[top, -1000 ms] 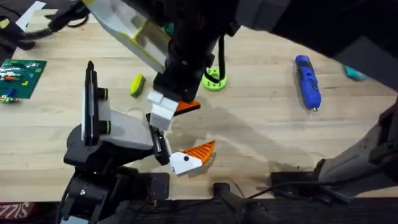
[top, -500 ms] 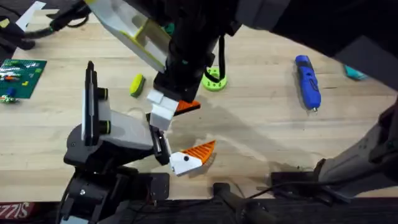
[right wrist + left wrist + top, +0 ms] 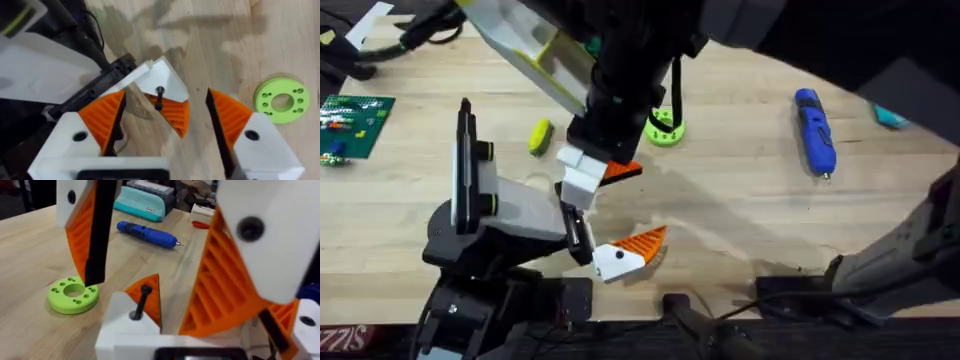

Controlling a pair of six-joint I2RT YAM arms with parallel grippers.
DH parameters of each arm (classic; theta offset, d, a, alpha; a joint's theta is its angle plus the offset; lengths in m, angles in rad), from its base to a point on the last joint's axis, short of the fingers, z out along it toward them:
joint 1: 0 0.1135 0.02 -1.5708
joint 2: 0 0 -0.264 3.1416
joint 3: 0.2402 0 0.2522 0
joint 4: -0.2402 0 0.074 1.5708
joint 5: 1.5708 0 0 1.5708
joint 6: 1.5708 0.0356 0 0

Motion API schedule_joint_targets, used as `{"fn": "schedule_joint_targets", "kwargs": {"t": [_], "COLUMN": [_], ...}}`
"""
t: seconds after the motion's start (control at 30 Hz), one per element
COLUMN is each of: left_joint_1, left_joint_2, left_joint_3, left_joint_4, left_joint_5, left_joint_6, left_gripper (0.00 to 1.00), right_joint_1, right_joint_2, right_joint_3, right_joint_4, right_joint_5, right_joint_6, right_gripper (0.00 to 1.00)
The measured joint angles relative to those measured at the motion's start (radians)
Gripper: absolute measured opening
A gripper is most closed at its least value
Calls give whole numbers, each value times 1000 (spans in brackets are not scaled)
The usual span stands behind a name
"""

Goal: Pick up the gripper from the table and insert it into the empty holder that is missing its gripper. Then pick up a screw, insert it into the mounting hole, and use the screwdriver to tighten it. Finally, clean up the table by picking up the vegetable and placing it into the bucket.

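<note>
The white gripper finger with an orange ribbed pad (image 3: 170, 112) sits in the holder on my left arm, and a dark screw (image 3: 159, 97) stands upright in its mounting hole. My right gripper (image 3: 165, 97) hangs open over it, one finger on each side of the screw (image 3: 142, 300). My left gripper (image 3: 650, 203) is open, its fingers pointing right. The blue screwdriver (image 3: 815, 130) lies at the right of the table, also far off in the left wrist view (image 3: 145, 232). A small yellow-green vegetable (image 3: 540, 135) lies left of centre. The bucket is out of view.
A flat green disc with holes (image 3: 665, 130) lies just behind the grippers. A teal case (image 3: 142, 202) rests beyond the screwdriver. A green circuit board (image 3: 350, 120) lies at the far left edge. The right arm passes large and dark over the table's middle.
</note>
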Motion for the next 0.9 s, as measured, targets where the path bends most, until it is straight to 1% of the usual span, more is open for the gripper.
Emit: {"fn": "schedule_joint_targets", "kwargs": {"t": [0.13,0.17,0.2,0.27,0.37,0.4,0.43,0.47,0.5,0.9], "left_joint_1": [0,0,0,0,0,0,0,0,0,0], "left_joint_2": [0,0,0,0,0,0,0,0,0,0], "left_joint_3": [0,0,0,0,0,0,0,0,0,0], "left_joint_4": [0,0,0,0,0,0,1,0,0,0], "left_joint_5": [0,0,0,-1,-2,-2,-2,-1,-1,0], "left_joint_6": [0,-1,-2,-7,-5,-5,-2,0,0,0], "left_gripper": [987,956,900,742,298,132,45,15,8,5], "right_joint_1": [0,0,0,0,0,0,0,0,0,0], "right_joint_2": [0,0,0,0,0,0,0,0,0,0], "right_joint_3": [0,0,0,0,0,0,0,0,0,0], "right_joint_4": [0,0,0,0,0,0,0,1,2,2], "right_joint_5": [0,0,0,0,-1,-1,0,0,0,0], "right_joint_6": [0,0,0,0,0,0,0,0,0,0], "right_gripper": [996,996,997,994,995,995,995,996,996,996]}}
